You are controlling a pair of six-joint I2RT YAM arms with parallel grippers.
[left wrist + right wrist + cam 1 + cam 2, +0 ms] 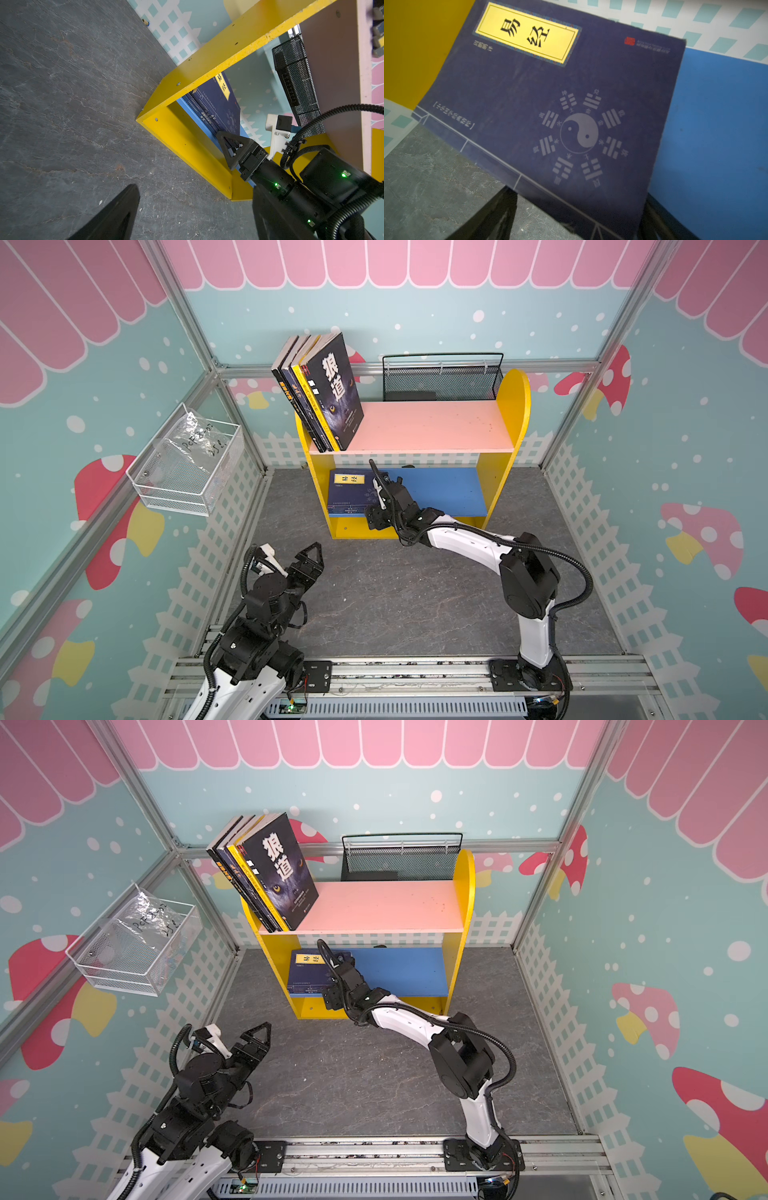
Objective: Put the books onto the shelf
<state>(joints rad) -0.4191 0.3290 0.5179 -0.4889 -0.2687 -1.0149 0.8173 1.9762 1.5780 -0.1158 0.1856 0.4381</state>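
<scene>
Shelf (513, 406) stands at upper centre of both top views. Upright books (332, 393) lean at the left end of its pink board. A flat stack of navy books (349, 489) lies at the left of the blue board. The right gripper (374, 512) sits at that stack's near edge, jaws spread wide, clasping nothing. The left gripper (309, 558) hangs at lower left, jaws released.

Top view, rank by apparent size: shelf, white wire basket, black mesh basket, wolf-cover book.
1. shelf
2. white wire basket
3. black mesh basket and wolf-cover book look alike; the basket is partly hidden behind the shelf.
</scene>
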